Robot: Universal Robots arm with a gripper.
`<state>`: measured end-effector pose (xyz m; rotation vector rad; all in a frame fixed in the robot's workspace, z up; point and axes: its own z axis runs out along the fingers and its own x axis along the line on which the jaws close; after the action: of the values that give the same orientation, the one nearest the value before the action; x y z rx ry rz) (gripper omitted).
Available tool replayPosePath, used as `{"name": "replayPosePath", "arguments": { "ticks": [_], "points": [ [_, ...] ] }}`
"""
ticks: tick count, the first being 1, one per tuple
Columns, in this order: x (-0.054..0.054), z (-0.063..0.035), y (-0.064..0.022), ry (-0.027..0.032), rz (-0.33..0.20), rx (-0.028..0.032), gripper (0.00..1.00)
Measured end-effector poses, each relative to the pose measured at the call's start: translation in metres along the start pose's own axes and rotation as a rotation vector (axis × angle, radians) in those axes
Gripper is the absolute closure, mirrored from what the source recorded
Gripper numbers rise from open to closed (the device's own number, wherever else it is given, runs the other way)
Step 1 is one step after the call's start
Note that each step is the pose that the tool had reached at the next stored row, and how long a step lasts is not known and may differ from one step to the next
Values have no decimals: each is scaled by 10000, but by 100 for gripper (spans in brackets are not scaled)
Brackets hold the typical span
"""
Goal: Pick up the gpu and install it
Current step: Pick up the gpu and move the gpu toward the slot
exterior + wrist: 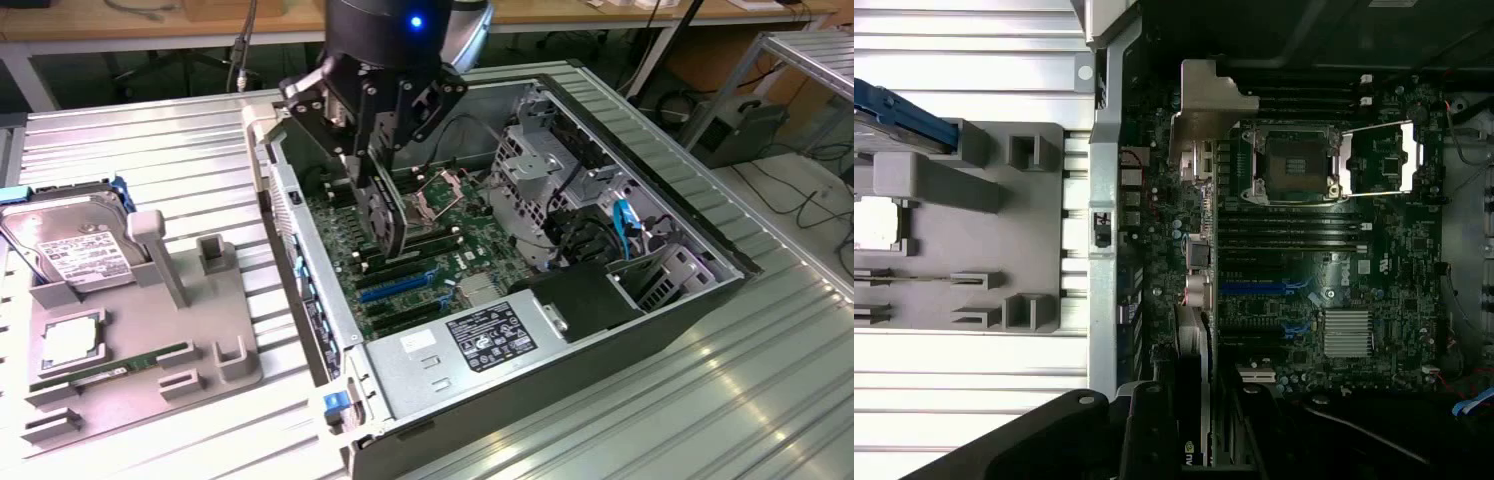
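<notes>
Above the motherboard [1384, 262], gpu [390, 215] in jaws

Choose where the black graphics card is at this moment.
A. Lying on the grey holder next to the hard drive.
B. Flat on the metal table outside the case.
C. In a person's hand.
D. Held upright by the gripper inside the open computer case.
D: the gripper is clamped on the graphics card, which hangs upright over the circuit board inside the computer case.
</notes>
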<state>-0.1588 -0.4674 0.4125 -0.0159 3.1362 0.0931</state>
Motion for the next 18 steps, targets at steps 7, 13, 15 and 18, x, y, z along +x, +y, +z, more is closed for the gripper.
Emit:
{"name": "replayPosePath", "arguments": {
  "ticks": [7, 13, 15, 18],
  "points": [
    [-334, 137, 35, 23, 2, 10, 74],
    [-692, 285, 77, 52, 3, 14, 74],
    [-786, 323, 87, 62, 3, 18, 74],
    [-925, 380, 101, 74, 4, 22, 74]
  ]
}}
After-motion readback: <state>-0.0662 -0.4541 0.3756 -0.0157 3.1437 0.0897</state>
